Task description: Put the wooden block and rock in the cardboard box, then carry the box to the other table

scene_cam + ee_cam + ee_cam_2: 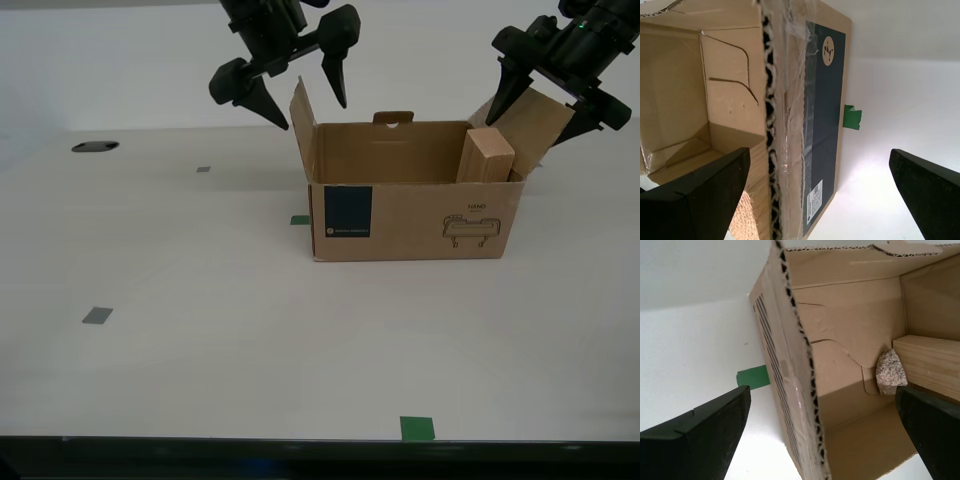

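Carton (415, 215), brown, flaps upright

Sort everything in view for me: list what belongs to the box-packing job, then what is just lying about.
Belongs to the job:
- cardboard box
- wooden block, standing inside the box
- rock, inside the box beside the block

Just lying about:
- green tape marks
- grey tape squares
- dark flat thing, far back at the exterior view's left

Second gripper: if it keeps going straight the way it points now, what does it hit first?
Most likely the cardboard box's end wall. My second gripper is open and straddles that corrugated edge, one finger outside, one inside near the rock. Depth is unclear.
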Robot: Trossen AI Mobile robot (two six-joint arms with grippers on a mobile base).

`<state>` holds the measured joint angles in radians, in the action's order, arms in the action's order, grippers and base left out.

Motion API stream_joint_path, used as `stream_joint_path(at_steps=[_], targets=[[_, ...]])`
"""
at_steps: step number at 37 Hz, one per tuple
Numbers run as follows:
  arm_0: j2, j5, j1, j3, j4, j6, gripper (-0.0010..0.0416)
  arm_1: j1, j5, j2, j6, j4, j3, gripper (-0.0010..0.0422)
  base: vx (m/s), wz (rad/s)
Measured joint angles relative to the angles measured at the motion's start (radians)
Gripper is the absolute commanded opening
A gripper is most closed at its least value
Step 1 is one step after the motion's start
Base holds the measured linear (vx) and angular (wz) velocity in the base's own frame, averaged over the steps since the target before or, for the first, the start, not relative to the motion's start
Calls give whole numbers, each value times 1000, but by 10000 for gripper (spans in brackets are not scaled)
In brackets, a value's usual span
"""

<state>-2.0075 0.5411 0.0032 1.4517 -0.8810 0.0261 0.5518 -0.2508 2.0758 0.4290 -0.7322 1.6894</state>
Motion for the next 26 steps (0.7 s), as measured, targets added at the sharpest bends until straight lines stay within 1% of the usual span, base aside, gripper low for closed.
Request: stream_joint_path(at_steps=[13, 22, 26], targets=[[0, 0, 6, 3, 3, 0, 387, 0, 12, 34, 7, 51, -9, 393, 0, 0], [0, 0, 8, 3, 7, 0, 387, -1, 29, 47, 14, 56, -11, 394, 0, 0], [0, 1, 9, 3, 8, 0, 387, -1, 29, 47, 14, 63, -10, 394, 0, 0]])
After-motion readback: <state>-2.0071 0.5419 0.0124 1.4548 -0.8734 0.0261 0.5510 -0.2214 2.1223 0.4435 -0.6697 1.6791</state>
